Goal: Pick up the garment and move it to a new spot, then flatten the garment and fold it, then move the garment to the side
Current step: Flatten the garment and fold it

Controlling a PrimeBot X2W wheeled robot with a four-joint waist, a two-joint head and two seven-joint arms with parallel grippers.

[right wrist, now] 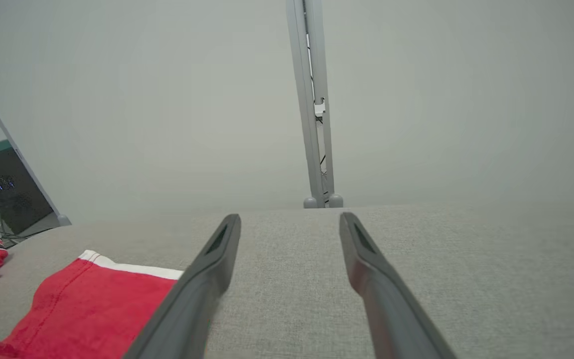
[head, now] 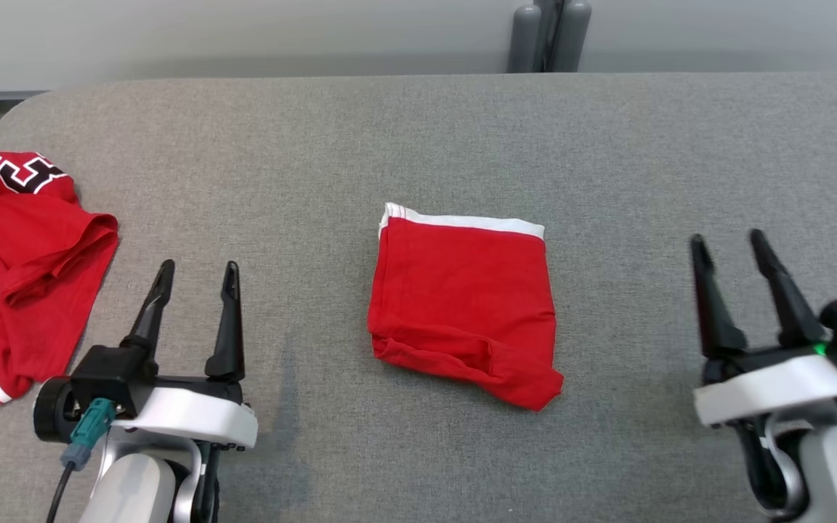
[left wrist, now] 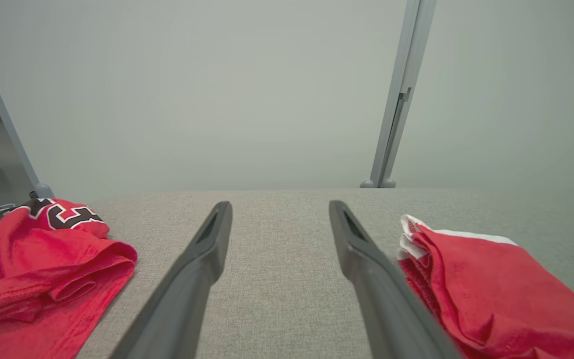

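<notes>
My left hand point(head: 198, 266) is open, its two dark fingers spread, with only the bare grey cloth of the worktop point(head: 418, 138) between them. It sits low over that surface and grips nothing. My right hand point(head: 726, 239) is open in the same way, fingers apart and empty, pointing away from me over bare worktop.

The folded garment point(head: 462, 298) lies flat on the worktop between the two hands, to the right of my left hand and to the left of my right hand, and it touches neither. It is red and folded into a rough rectangle. A white band runs along the edge farthest from the hands, and a soft rolled fold runs along the near edge. Its near corner on the right-hand side sticks out a little. In the left wrist view it lies beside that hand's right finger, which hides part of it, and the stacked layers show white at the far corner. In the right wrist view it sits low on the left, partly behind that hand's left finger.

To the left of my left hand, well apart from the folded piece, a second red garment point(head: 19, 254) lies crumpled near the worktop's left edge. It has white stripes on its near side and black-and-white lettering at its far end.

Ahead of both hands, past the worktop's far edge, a grey post point(head: 549, 36) stands against a pale wall point(left wrist: 217, 75).
</notes>
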